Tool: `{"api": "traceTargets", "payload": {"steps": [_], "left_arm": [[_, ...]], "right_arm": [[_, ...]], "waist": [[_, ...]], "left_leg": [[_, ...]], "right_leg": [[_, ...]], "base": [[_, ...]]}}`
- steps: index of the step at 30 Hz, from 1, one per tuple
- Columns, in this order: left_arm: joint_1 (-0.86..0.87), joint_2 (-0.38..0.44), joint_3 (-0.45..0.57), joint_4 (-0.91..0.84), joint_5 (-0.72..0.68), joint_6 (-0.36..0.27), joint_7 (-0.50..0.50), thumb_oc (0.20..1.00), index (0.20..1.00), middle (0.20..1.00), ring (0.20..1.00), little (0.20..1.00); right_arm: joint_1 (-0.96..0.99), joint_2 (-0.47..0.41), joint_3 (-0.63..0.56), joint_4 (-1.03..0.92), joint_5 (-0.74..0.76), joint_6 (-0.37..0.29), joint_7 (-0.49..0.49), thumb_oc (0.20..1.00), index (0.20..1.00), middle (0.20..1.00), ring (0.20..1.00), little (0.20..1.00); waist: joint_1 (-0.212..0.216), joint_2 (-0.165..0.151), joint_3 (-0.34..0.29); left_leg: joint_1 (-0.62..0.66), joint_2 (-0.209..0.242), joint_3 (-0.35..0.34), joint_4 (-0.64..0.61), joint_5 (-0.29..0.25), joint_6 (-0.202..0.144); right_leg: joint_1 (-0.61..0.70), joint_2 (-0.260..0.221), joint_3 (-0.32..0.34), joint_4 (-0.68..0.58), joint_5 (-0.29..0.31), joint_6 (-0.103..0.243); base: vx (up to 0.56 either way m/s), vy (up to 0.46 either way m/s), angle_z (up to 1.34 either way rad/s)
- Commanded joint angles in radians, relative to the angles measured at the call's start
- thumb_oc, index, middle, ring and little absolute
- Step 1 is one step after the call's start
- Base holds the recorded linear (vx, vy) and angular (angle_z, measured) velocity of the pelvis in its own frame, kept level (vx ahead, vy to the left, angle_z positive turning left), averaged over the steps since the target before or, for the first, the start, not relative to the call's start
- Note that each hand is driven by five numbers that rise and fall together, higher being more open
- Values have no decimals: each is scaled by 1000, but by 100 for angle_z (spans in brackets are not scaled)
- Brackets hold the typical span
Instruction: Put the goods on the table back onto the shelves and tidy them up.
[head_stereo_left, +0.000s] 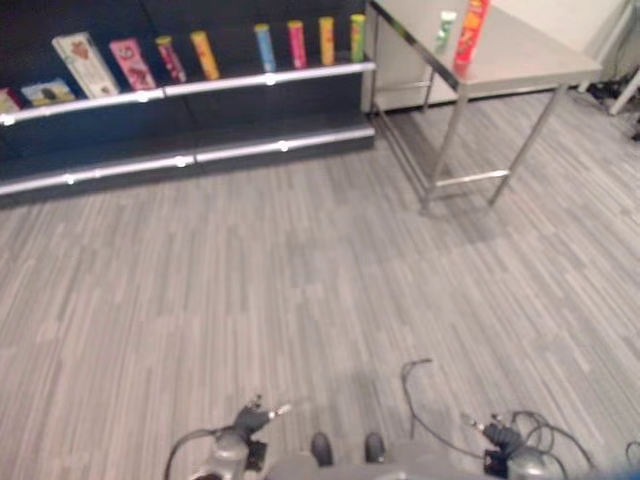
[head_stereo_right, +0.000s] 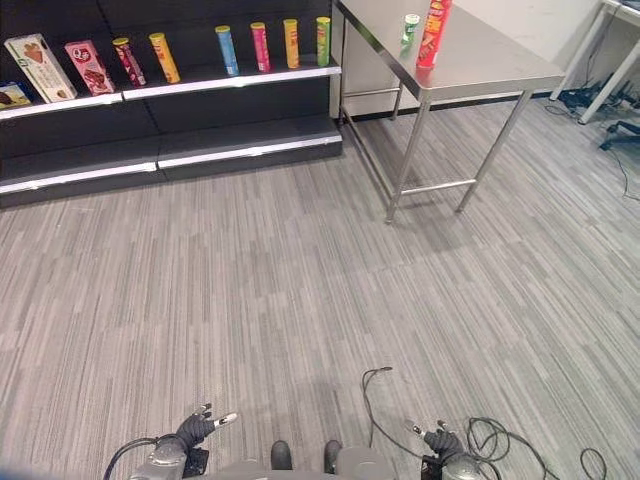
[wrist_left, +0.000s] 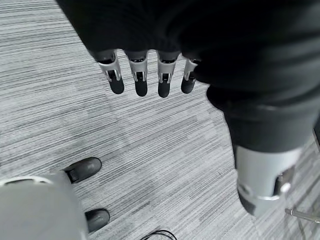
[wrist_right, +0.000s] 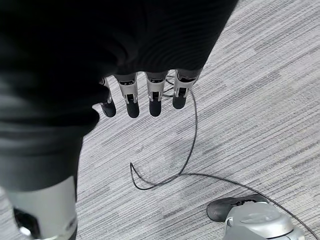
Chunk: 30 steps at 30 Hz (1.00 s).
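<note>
Two goods wait on the table (head_stereo_right: 480, 62) at 1 o'clock: red can (head_stereo_right: 431, 34), green can (head_stereo_right: 410, 27).
Left hand (wrist_left: 145, 75) and right hand (wrist_right: 142, 95) hang released, empty; the tall red can stands near the edge, so a clumsy reach could topple it before reaching the shelf (head_stereo_right: 230, 78) at 11 o'clock.

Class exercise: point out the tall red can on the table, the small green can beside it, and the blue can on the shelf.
tall red can (head_stereo_right: 432, 35), right eye view, middle of its side.
small green can (head_stereo_right: 410, 26), right eye view, its body.
blue can (head_stereo_right: 227, 52), right eye view, middle of its side.
</note>
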<state>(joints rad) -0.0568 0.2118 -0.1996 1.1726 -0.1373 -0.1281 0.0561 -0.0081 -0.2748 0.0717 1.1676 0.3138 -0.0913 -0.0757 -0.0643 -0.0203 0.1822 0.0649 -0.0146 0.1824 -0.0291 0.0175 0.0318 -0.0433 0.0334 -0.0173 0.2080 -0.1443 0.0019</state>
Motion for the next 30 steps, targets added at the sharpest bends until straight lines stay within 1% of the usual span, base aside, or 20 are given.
{"api": "traceTargets", "payload": {"steps": [1,5,8,9,10,11,12,13,14,15,17,19,21,22,23,25,26,28,29,30], "left_arm": [[-27,27,-9,-22,-20,-22,16,1000,1000,1000,1000,1000],[-32,25,-16,-27,-35,-24,12,1000,1000,1000,1000,1000],[-31,27,-10,-12,-39,-21,13,1000,1000,1000,1000,1000],[-31,27,-10,-12,-39,-21,13,1000,1000,1000,1000,1000],[-30,30,-5,-9,-41,-21,14,1000,1000,1000,1000,1000],[-29,33,1,-5,-43,-22,14,1000,1000,1000,1000,1000],[-28,33,1,-5,-43,-22,14,1000,1000,1000,1000,1000],[-27,36,3,-8,-47,-23,16,1000,1000,1000,1000,1000],[-28,36,3,-8,-47,-23,16,1000,1000,1000,1000,1000],[-30,39,3,-17,-59,-25,19,1000,1000,1000,1000,1000],[-30,42,8,-26,-72,-28,21,1000,1000,1000,1000,1000],[-30,45,12,-31,-80,-29,22,1000,1000,1000,1000,1000],[-30,52,13,-34,-86,-28,21,1000,1000,1000,1000,1000],[-30,54,13,-37,-88,-26,20,1000,1000,1000,1000,1000],[-28,57,15,-39,-93,-26,24,1000,1000,1000,1000,1000],[-29,54,15,-45,-104,-28,28,1000,1000,1000,1000,1000],[-32,49,13,-46,-107,-28,27,1000,1000,1000,1000,1000],[-38,45,8,-41,-109,-29,24,1000,1000,1000,1000,1000],[-38,44,7,-41,-109,-29,24,1000,1000,1000,1000,1000],[-41,43,3,-37,-106,-30,23,1000,1000,1000,1000,1000]], "right_arm": [[-16,-2,55,-17,-9,4,-1,1000,1000,1000,1000,1000],[-29,-11,56,-21,-5,7,-4,1000,1000,1000,1000,1000],[-38,-14,52,-24,-1,8,-6,1000,1000,1000,1000,1000],[-38,-14,52,-24,-1,8,-6,1000,1000,1000,1000,1000],[-40,-18,49,-36,1,7,-8,1000,1000,1000,1000,1000],[-43,-25,44,-47,5,4,-7,1000,1000,1000,1000,1000],[-43,-25,44,-47,5,4,-7,1000,1000,1000,1000,1000],[-43,-35,39,-65,7,3,-11,1000,1000,1000,1000,1000],[-43,-35,39,-65,7,3,-11,1000,1000,1000,1000,1000],[-46,-38,34,-77,13,-3,-16,1000,1000,1000,1000,1000],[-43,-36,33,-83,15,-5,-18,1000,1000,1000,1000,1000],[-42,-35,32,-87,17,-7,-19,1000,1000,1000,1000,1000],[-41,-35,38,-90,16,-7,-14,1000,1000,1000,1000,1000],[-43,-35,42,-87,15,-7,-11,1000,1000,1000,1000,1000],[-39,-38,56,-90,14,-11,-9,1000,1000,1000,1000,1000],[-32,-42,62,-94,23,-19,-11,1000,1000,1000,1000,1000],[-26,-45,61,-100,26,-21,-11,1000,1000,1000,1000,1000],[-8,-52,60,-108,25,-26,-13,1000,1000,1000,1000,1000],[-8,-52,60,-109,25,-26,-13,1000,1000,1000,1000,1000],[0,-56,58,-113,25,-29,-12,1000,1000,1000,1000,1000]], "waist": [[-7,-31,3],[9,-32,17],[17,-32,26],[17,-32,26],[18,-33,35],[19,-34,53],[19,-34,53],[16,-32,73],[16,-32,72],[12,-25,92],[15,-11,102],[15,-9,102],[11,-14,92],[7,-17,91],[-4,-32,84],[-18,-35,86],[-25,-35,87],[-41,-30,84],[-42,-26,86],[-53,-21,78]], "left_leg": [[27,52,-68,61,-161,-84],[-13,33,-88,98,-175,-73],[-35,13,-98,119,-193,-56],[-36,13,-98,119,-193,-56],[-39,1,-101,123,-199,-44],[-45,-24,-107,132,-207,-25],[-45,-24,-107,132,-208,-25],[-45,-44,-118,140,-213,-13],[-45,-44,-118,141,-213,-13],[-50,-44,-133,157,-221,-9],[-51,-29,-143,166,-233,-13],[-42,-20,-149,161,-242,-19],[-22,-8,-156,149,-260,-29],[-14,-3,-165,149,-266,-34],[31,8,-184,146,-273,-48],[74,21,-213,149,-275,-62],[94,24,-231,154,-275,-71],[140,32,-268,156,-263,-84],[143,37,-270,155,-266,-85],[172,46,-289,158,-251,-95]], "right_leg": [[2,-152,40,-137,111,200],[-11,-169,40,-128,106,205],[-38,-193,47,-87,104,219],[-38,-193,47,-87,104,219],[-56,-205,57,-54,118,226],[-101,-227,72,21,174,231],[-101,-227,72,21,174,231],[-136,-250,85,88,242,219],[-137,-250,85,89,241,219],[-163,-269,91,147,291,202],[-171,-282,76,175,275,187],[-169,-285,53,150,260,188],[-182,-246,29,87,186,192],[-192,-225,25,60,170,199],[-222,-159,13,-25,164,222],[-247,-96,10,-94,178,228],[-259,-74,5,-125,191,230],[-280,-39,-32,-168,220,232],[-276,-36,-36,-169,219,231],[-288,-22,-65,-179,233,229]], "base": [[43,38,-3],[46,69,0],[54,90,0],[33,94,-2],[47,142,-3],[47,142,-3],[70,177,2],[42,86,9],[123,118,15],[123,37,16],[176,18,28],[213,-16,24],[273,-43,11],[445,-159,2],[465,-183,1],[491,-182,29],[490,-175,27],[438,-165,8],[404,-168,33],[406,-180,63]]}}
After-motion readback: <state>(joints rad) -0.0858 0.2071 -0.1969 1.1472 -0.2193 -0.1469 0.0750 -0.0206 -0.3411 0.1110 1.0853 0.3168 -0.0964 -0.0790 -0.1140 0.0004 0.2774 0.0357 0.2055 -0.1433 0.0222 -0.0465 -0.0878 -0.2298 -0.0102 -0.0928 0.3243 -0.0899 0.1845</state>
